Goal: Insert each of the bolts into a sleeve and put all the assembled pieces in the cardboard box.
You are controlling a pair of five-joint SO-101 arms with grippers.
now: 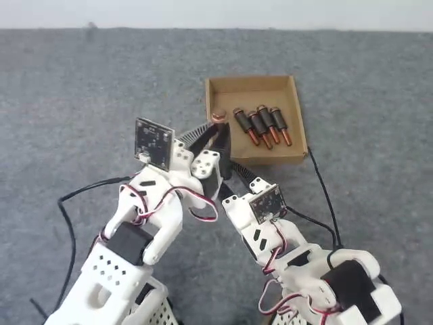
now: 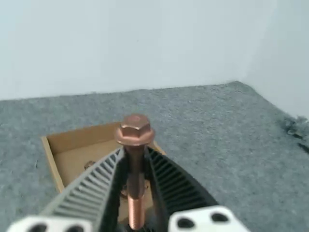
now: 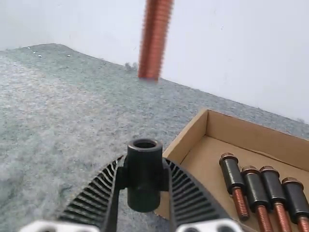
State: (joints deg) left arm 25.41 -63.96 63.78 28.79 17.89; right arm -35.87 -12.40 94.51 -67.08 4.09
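Left gripper (image 2: 134,162) clamped on upright bolt (image 2: 135,131), poised above sleeve (image 3: 144,162) pinched in right gripper (image 3: 144,175), beside cardboard box (image 3: 251,136) holding 4 assembled pieces (image 3: 256,189). Risk: off-centre threads catching sleeve rim, twisting bolt askew.

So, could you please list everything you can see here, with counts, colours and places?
box: one, brown, on the table beyond the arms
assembled pieces: four, copper and black, side by side in the box
bolt: one, copper, head up, above the sleeve, apart from it
sleeve: one, black, upright beside the box
table: one, grey
cables: several, black, by the arms
left gripper: black fingers, shut on the bolt
right gripper: black fingers, shut on the sleeve
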